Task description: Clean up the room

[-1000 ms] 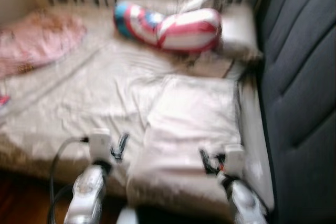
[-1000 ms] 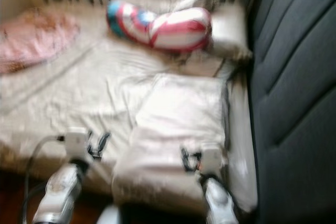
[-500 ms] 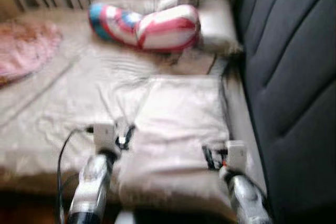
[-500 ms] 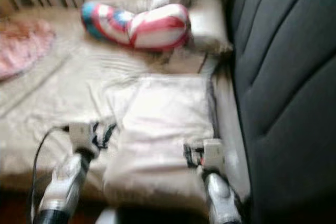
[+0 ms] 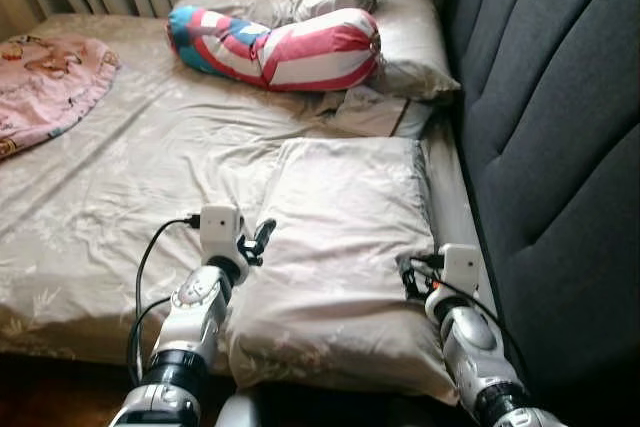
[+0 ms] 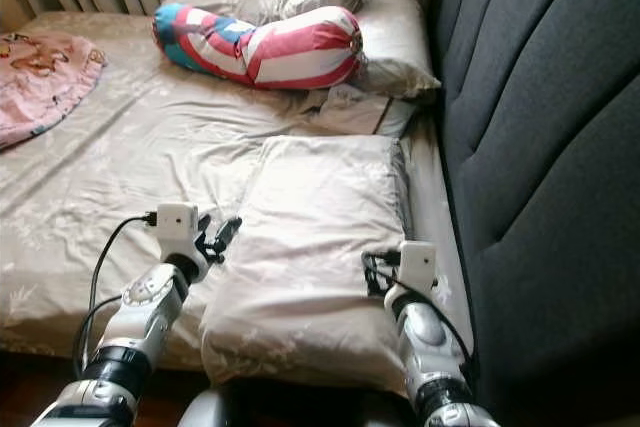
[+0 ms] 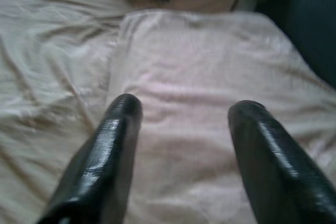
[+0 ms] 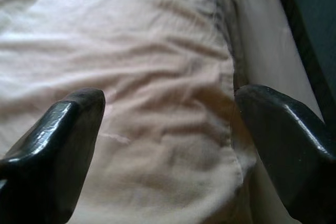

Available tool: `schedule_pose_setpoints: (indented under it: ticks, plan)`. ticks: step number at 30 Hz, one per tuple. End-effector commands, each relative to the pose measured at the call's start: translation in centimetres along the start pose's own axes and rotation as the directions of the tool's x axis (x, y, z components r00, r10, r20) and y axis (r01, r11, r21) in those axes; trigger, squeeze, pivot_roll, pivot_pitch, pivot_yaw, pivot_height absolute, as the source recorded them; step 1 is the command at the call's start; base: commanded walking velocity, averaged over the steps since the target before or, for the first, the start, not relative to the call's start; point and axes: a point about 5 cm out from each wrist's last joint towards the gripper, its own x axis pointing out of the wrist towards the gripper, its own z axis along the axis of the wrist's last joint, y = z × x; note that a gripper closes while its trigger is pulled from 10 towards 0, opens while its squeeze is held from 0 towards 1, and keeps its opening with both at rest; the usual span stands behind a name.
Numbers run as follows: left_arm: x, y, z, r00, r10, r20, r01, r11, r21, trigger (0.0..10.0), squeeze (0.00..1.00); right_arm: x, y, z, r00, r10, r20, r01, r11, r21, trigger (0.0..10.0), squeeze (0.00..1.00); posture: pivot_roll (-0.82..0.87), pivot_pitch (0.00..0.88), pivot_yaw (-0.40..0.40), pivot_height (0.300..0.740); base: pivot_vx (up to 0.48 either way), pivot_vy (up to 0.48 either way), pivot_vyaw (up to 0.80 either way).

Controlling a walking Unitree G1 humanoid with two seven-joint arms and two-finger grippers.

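Both arms are out over the near edge of the bed, bracketing the big beige pillow that lies along the bed's right side, just beside the dark padded headboard. The left gripper sits at the pillow's left edge, fingers spread wide with fabric showing between them. The right gripper hovers at the pillow's right edge near the mattress border, its fingers also parted and holding nothing.

This looks like the set-up for a two-handed pillow grab. To do it well, each gripper wants to sink into the soft edge and close on a good fold of fabric and filling together, not just skim the cover. Level, matched grips will stop the pillow from sagging or twisting. The spot to aim for seems to be the far right corner, beside the other pillow and the striped bolster.
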Motion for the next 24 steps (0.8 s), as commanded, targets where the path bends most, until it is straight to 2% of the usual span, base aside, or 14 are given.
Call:
schedule_pose_setpoints:
  ticks: [1,5,8,14,22,23,24]
  plan:
    - [0.0,-0.4,-0.8,0.999,-0.013,-0.036,0.013,1.000,0.000,10.0,1.00,-0.1,-0.3,-0.6,0.999,-0.019,-0.050,0.019,1.000,-0.010,10.0,1.00,-0.11,0.166,-0.021,0.651,0.000,0.000,0.00]
    - [0.1,-0.1,-1.3,0.998,-0.007,-0.057,0.006,1.000,-0.006,10.0,1.00,0.2,-0.4,0.0,0.999,-0.019,-0.036,0.020,1.000,0.014,10.0,1.00,-0.11,0.200,-0.019,0.651,0.000,0.000,0.00]
    - [0.2,-0.3,-1.7,0.997,-0.014,-0.073,0.011,0.999,-0.040,10.0,1.00,0.4,-0.7,0.3,0.999,-0.029,-0.046,0.030,1.000,0.005,10.0,1.00,-0.11,0.235,-0.018,0.651,0.000,0.000,0.00]
    - [0.1,-0.4,-2.0,0.997,-0.014,-0.078,0.011,0.999,-0.035,10.0,1.00,0.6,-1.3,1.0,0.997,-0.066,-0.029,0.066,0.998,0.014,10.0,1.00,-0.10,0.294,0.004,0.651,0.000,0.000,0.00]
    - [-0.6,1.1,-2.0,0.998,0.003,-0.070,-0.005,1.000,-0.026,10.0,1.00,0.6,-1.0,1.0,0.996,-0.093,-0.008,0.093,0.994,0.059,10.0,1.00,-0.09,0.338,0.059,0.651,0.000,0.000,0.00]
    - [-0.6,1.4,-1.6,0.999,0.011,-0.053,-0.013,1.000,-0.028,10.0,1.00,0.6,-1.0,1.0,0.995,-0.095,-0.009,0.096,0.993,0.065,10.0,0.24,-0.09,0.341,0.063,0.651,0.000,0.000,0.00]
    - [-0.6,1.4,-1.6,0.999,0.011,-0.053,-0.013,1.000,-0.028,10.0,1.00,0.6,-1.0,1.0,0.995,-0.095,-0.009,0.096,0.993,0.065,10.0,0.24,-0.09,0.341,0.063,0.651,0.000,0.000,0.00]
